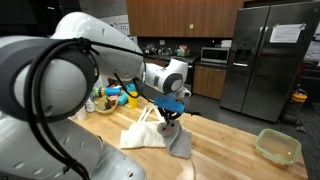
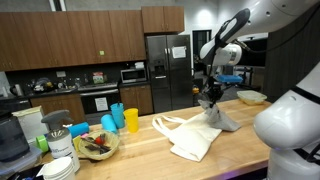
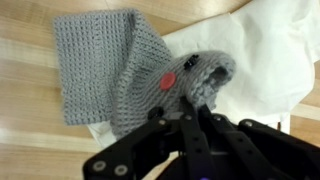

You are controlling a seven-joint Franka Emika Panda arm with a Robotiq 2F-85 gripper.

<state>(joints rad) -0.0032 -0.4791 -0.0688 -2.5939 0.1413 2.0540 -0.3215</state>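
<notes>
One grey knitted cloth [image 1: 179, 141] hangs from the clenched hand [image 1: 168, 118] in an exterior view, its lower end on the counter [image 1: 235, 135]. Both exterior views show a white bag [image 2: 195, 142] touching it. In the wrist view, the hand [image 3: 190, 97] pinches the cloth's bunched edge.

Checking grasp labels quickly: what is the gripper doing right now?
Gripper: closed, holding a bunched edge of the gray knitted cloth.
</notes>
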